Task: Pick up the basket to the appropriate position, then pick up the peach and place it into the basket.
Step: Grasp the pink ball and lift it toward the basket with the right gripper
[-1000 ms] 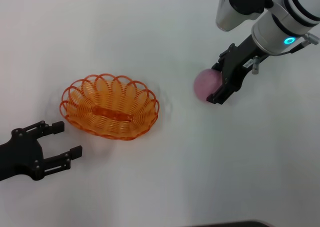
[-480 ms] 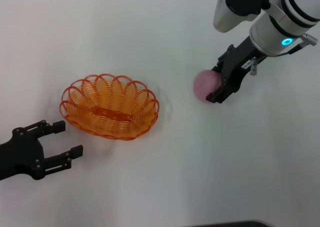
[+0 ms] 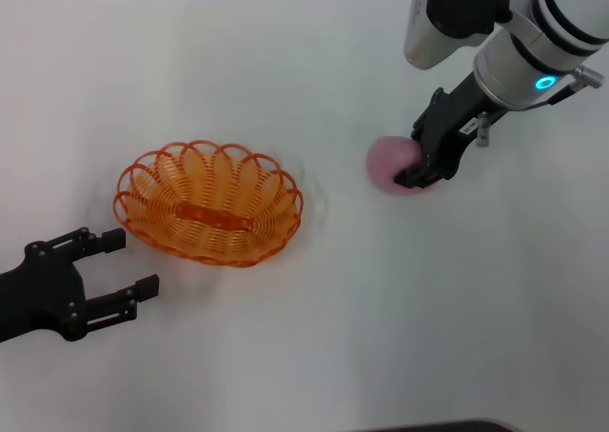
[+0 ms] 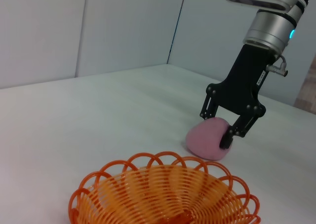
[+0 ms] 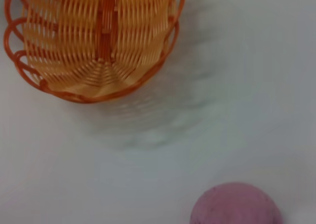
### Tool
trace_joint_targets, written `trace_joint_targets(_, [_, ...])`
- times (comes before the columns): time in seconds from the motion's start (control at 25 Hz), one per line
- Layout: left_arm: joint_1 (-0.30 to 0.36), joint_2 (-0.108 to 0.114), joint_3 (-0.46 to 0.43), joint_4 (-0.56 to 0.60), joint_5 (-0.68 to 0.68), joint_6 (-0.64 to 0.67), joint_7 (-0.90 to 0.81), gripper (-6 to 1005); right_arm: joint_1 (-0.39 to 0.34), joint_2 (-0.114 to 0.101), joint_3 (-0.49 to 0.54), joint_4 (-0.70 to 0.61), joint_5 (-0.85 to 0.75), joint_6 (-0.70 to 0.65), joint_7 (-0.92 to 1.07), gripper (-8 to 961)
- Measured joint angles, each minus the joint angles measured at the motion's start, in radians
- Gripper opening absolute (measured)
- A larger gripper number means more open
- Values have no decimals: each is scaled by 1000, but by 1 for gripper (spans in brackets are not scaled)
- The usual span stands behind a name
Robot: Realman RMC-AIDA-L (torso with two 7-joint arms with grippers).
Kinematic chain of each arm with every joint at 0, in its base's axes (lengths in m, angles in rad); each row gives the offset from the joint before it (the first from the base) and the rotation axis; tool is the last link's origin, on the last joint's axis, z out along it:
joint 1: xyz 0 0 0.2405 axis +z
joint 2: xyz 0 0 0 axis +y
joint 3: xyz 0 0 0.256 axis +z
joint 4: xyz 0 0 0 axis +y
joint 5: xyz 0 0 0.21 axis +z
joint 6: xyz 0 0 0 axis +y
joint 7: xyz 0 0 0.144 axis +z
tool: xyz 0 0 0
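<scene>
The orange wire basket sits on the white table at centre-left; it also shows in the left wrist view and the right wrist view. The pink peach rests on the table to its right, also seen in the left wrist view and the right wrist view. My right gripper is low at the peach's right side, closing, with one finger on each side of it. My left gripper is open and empty at the lower left, just short of the basket.
The white table spreads all round. A pale wall stands behind the table in the left wrist view.
My right gripper has partly closed around the peach. The basket, the peach and the left arm have not moved.
</scene>
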Motion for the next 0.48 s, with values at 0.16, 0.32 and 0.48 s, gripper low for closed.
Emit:
trace_joint_targets(0.16, [-1, 0, 0, 0, 0, 0, 0, 782, -2, 0, 1, -4, 3, 2, 0, 437])
trace_joint_targets(0.32, [-3, 0, 0, 0, 0, 0, -1, 782, -2, 0, 1, -17, 7, -1, 0, 395])
trace_joint_targets(0.48, [-4, 0, 0, -2, -2, 0, -1, 782, -15, 0, 17, -90, 38, -42, -3, 366])
